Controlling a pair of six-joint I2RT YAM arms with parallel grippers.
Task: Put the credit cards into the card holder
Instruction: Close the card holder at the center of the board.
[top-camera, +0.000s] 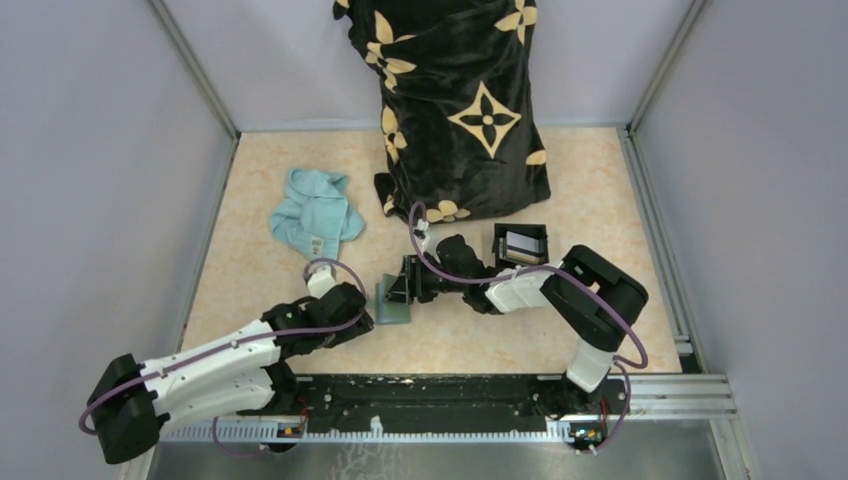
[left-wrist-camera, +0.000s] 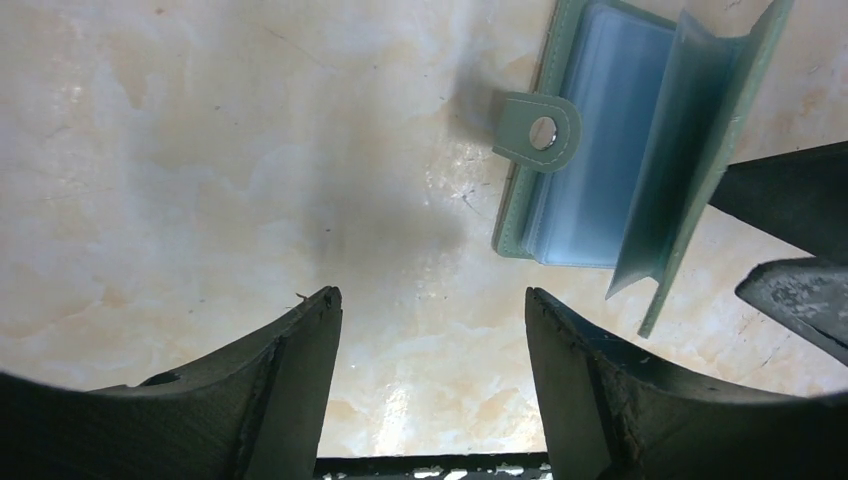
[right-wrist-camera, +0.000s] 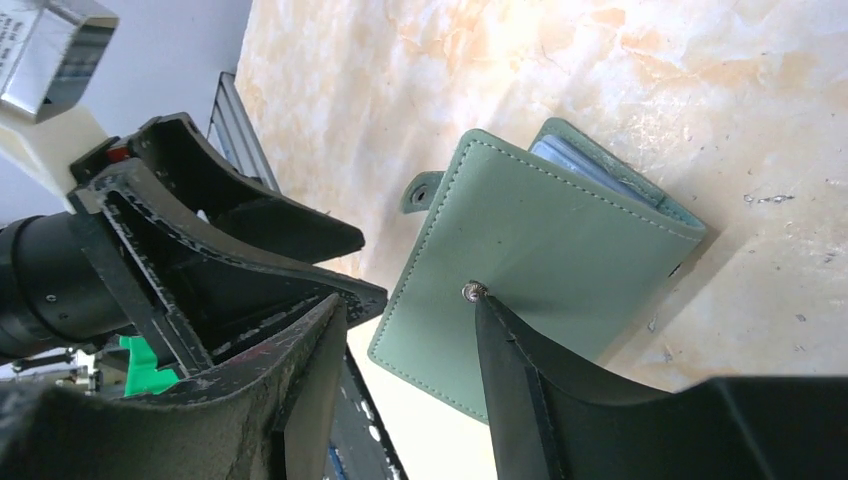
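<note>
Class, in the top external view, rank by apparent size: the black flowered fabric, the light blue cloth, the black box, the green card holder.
1. black flowered fabric
2. light blue cloth
3. black box and card holder: close in size, the holder partly hidden, so unranked.

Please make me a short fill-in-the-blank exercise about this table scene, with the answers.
The left tool has its jaws ___, holding nothing. The crumpled light ___ cloth lies on the table. In the top view, the black square box stands to the ___ of the soft sage-green folding card holder. Answers: open; blue; right.
</note>
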